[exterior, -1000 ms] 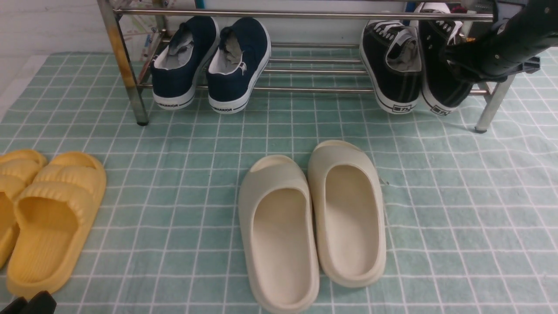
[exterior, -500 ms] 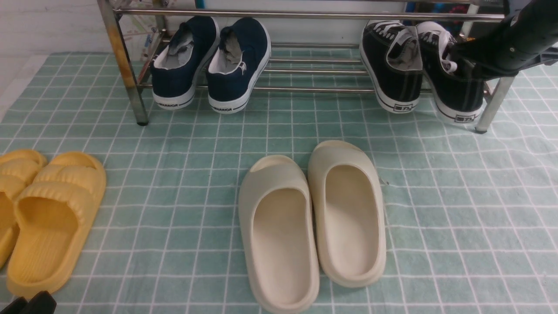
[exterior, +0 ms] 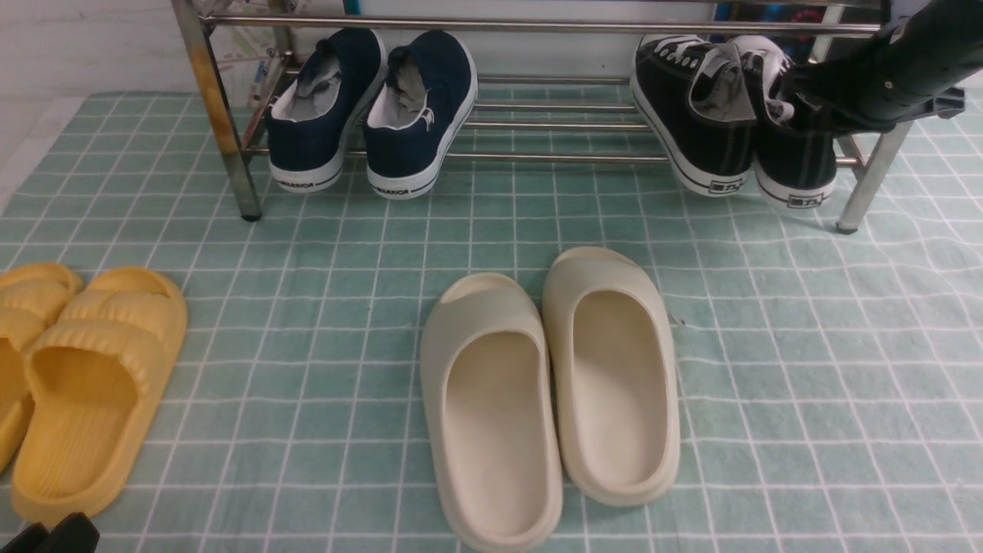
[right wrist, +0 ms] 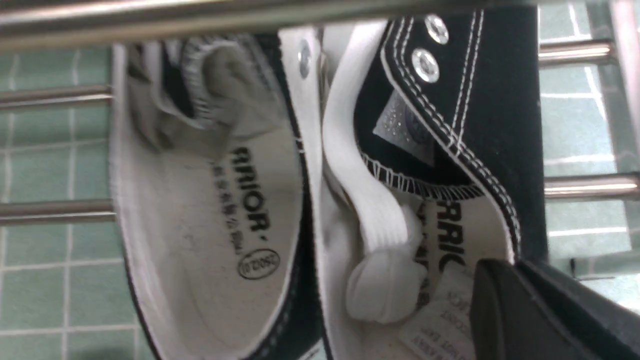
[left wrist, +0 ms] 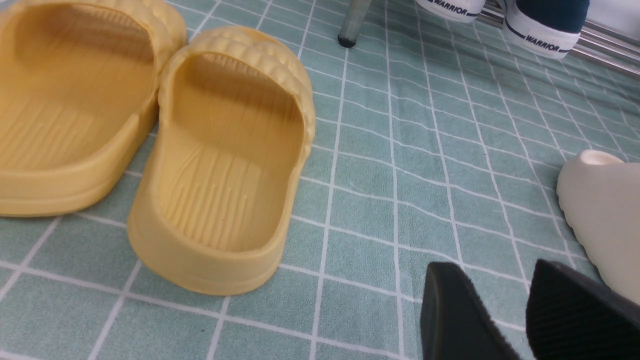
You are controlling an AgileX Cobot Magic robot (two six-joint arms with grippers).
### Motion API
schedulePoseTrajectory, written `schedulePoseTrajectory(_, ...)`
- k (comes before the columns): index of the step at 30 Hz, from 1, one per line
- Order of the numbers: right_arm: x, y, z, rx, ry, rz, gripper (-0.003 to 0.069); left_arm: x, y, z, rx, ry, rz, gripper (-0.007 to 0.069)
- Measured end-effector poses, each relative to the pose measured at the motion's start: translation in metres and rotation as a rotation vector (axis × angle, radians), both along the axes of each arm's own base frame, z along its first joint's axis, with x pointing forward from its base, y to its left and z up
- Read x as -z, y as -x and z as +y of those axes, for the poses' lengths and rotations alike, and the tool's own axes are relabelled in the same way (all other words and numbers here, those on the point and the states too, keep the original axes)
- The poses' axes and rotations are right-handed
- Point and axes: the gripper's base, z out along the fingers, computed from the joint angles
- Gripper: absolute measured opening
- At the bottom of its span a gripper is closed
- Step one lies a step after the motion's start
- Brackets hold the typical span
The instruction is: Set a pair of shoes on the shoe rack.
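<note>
Sneakers, the black pair, sat together on the lower bars of the shoe rack point(exterior: 553, 159), the inner sneaker point(exterior: 718, 150) pressed against the outer sneaker point(exterior: 799, 157), both heels jutting past the front bar. The placing looked all but finished, the work in hand being a final straightening.

The right end effector point(right wrist: 507, 262) had its tips close together at the outer sneaker's collar; whether they pinched the fabric could not be told. If they did, backing off without parting them could drag the shoe forward, and with its heel already overhanging, it might tip off the bars. More pushing inward could skew the inner sneaker, which already sat slantwise, its toe aimed away from its mate.

A white lace point(right wrist: 345, 135) trailed into the outer sneaker's opening, near enough to the tips to snag on the way out. Lifting too soon risked a knock against the upper bar point(exterior: 537, 25).

The left end effector point(left wrist: 492, 265), tips apart and holding nothing, hung near the yellow slippers point(left wrist: 215, 175), posing little risk to the pair.
</note>
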Motion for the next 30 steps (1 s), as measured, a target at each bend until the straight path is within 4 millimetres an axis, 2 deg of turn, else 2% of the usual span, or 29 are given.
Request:
schedulePoseTrajectory(3,-0.004,-0.004,0.001,-0.001,-0.021,-0.055,0.0113,0.000,0.000,0.000,0.000,0.000,0.000,0.0240)
schedulePoseTrajectory(9,-0.007,0.000,0.003,-0.012,-0.028,-0.036,0.0349,0.000,0.000,0.000,0.000,0.000,0.000,0.0240)
schedulePoseTrajectory(10,-0.008,0.000,0.003,-0.013,-0.028,-0.034,0.0356,0.000,0.000,0.000,0.000,0.000,0.000,0.0240)
schedulePoseTrajectory(12,-0.017,0.008,0.003,-0.049,-0.003,-0.014,0.0421,0.000,0.000,0.000,0.000,0.000,0.000,0.0240)
schedulePoseTrajectory(14,-0.030,0.018,0.003,-0.094,0.029,-0.005,0.0443,0.000,0.000,0.000,0.000,0.000,0.000,0.0240)
schedulePoseTrajectory(16,-0.042,0.027,0.004,-0.129,0.053,0.003,0.0444,0.000,0.000,0.000,0.000,0.000,0.000,0.0240)
schedulePoseTrajectory(17,-0.055,0.039,0.004,-0.169,0.079,0.011,0.0434,0.000,0.000,0.000,0.000,0.000,0.000,0.0240)
schedulePoseTrajectory(20,-0.079,0.063,0.004,-0.231,0.119,0.022,0.0383,0.000,0.000,0.000,0.000,0.000,0.000,0.0240)
schedulePoseTrajectory(21,-0.086,0.072,0.003,-0.242,0.125,0.023,0.0364,0.000,0.000,0.000,0.000,0.000,0.000,0.0240)
schedulePoseTrajectory(22,-0.086,0.072,0.003,-0.243,0.126,0.023,0.0359,0.000,0.000,0.000,0.000,0.000,0.000,0.0240)
schedulePoseTrajectory(25,-0.102,0.109,0.002,-0.258,0.141,0.011,0.0248,0.000,0.000,0.000,0.000,0.000,0.000,0.0240)
schedulePoseTrajectory(30,-0.121,0.167,-0.002,-0.233,0.156,-0.101,0.0118,0.000,0.000,0.000,0.000,0.000,0.000,0.0240)
